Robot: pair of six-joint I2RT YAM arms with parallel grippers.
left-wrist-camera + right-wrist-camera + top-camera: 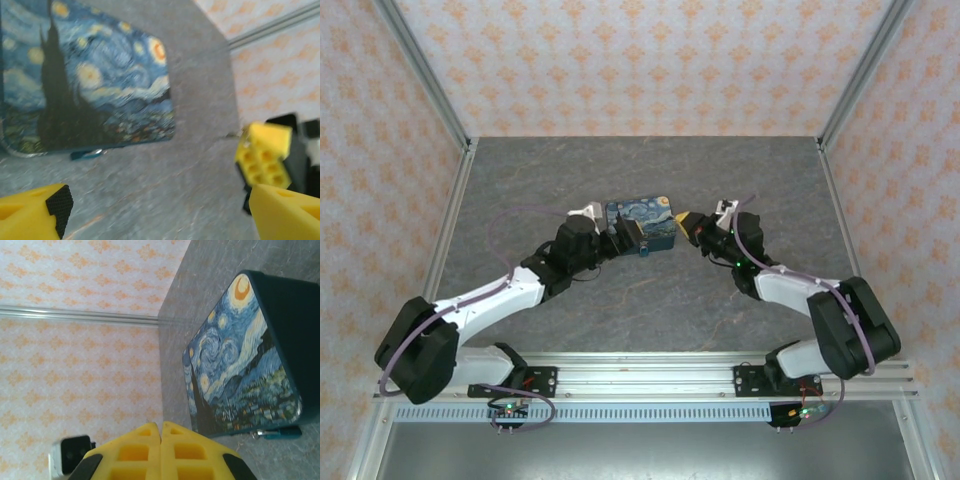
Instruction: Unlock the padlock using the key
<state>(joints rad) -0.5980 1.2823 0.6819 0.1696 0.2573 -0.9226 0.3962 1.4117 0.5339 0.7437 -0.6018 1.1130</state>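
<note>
With the left jaws spread and the right jaws pressed together, the padlock [86, 154] just beside the box [100, 75] should be gripped squarely by its body.

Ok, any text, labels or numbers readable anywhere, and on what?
None can be read.
The box carries only a swirling night-sky painting, no words.
The padlock at the box's edge is too small and blurred to show any marking.
</note>
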